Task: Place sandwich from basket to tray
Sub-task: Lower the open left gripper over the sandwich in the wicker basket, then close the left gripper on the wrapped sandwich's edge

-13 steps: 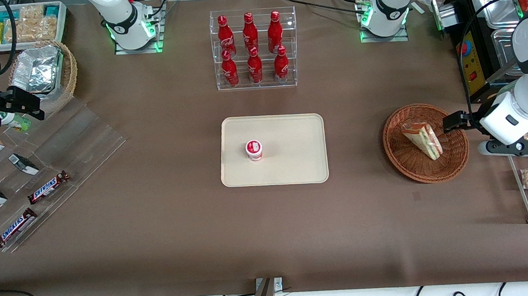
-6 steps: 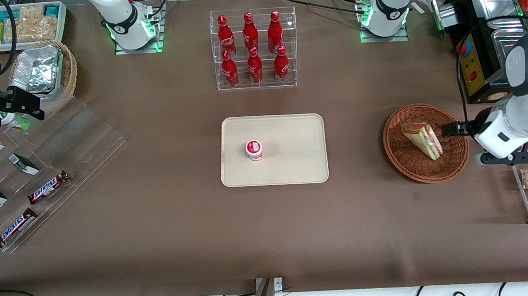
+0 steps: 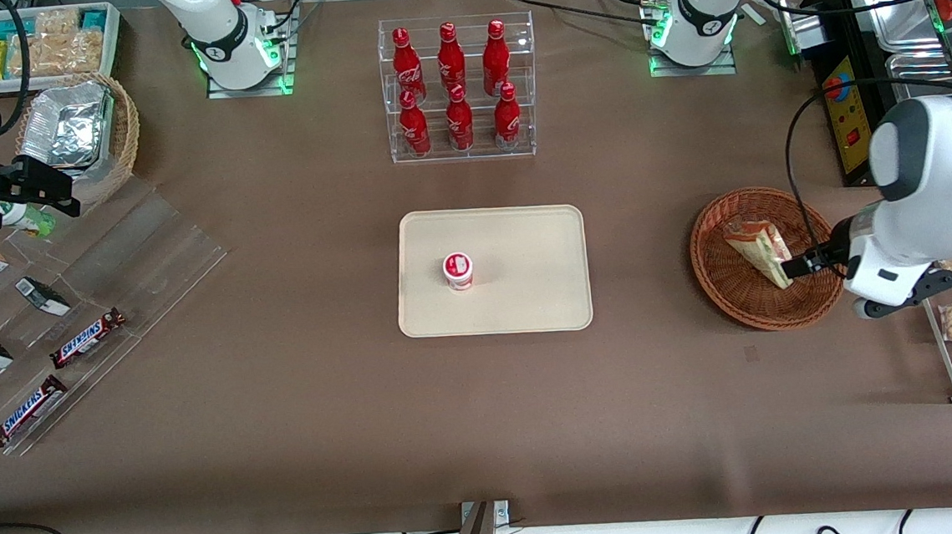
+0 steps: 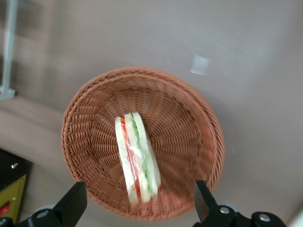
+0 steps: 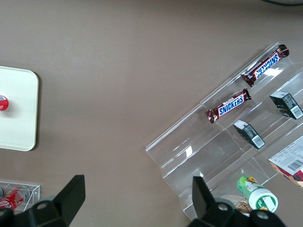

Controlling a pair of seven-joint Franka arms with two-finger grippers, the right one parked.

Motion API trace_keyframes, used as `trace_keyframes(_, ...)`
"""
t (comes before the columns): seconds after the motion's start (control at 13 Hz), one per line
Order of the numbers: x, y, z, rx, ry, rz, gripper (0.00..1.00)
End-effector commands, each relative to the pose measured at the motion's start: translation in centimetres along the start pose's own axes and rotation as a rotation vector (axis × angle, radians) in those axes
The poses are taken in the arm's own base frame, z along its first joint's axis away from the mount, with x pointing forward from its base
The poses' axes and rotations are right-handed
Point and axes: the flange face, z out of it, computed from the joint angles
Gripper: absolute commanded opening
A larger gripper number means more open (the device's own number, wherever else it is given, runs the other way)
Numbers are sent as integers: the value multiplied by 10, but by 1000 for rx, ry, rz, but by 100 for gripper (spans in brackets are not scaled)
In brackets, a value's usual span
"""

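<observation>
- Table (image 3: 302,413): brown covering, carrying all items listed below.
- Tray (image 3: 528,297): cream-beige rectangle with rounded corners, at the table's middle, nearer the front camera than the bottle rack. Taken as the landmark for the entries that follow.
- Basket (image 3: 729,291) (image 4: 189,123): round reddish-brown wicker, well apart from the tray toward the working arm's end of the table.
- Bottle rack (image 3: 458,88): clear, holding six red bottles, farther from the front camera than the tray.
- Gripper (image 3: 794,267) (image 4: 139,208): above the basket, over the sandwich's wide end; jaws spread wide apart, holding nothing.
- Sandwich (image 3: 755,249) (image 4: 136,163): wrapped wedge lying inside the basket, well apart from the tray.
- Cup (image 3: 458,271): small, white with red lid, standing on the tray.
</observation>
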Motion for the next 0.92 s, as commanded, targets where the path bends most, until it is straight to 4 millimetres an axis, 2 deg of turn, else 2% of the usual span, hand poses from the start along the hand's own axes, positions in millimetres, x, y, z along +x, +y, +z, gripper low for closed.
trace_keyframes(0.0, -31, 10, 30, 55, 41, -43, 100)
trace_keyframes(0.31, -40, 2, 64, 9, 84, -117, 100)
trace_keyframes(0.54, -52, -5, 79, 10, 123, -113, 100)
trace_keyframes(0.69, -59, -24, 92, -44, 176, -163, 100)
trace_keyframes(0.85, -66, -26, 103, -58, 182, -166, 100)
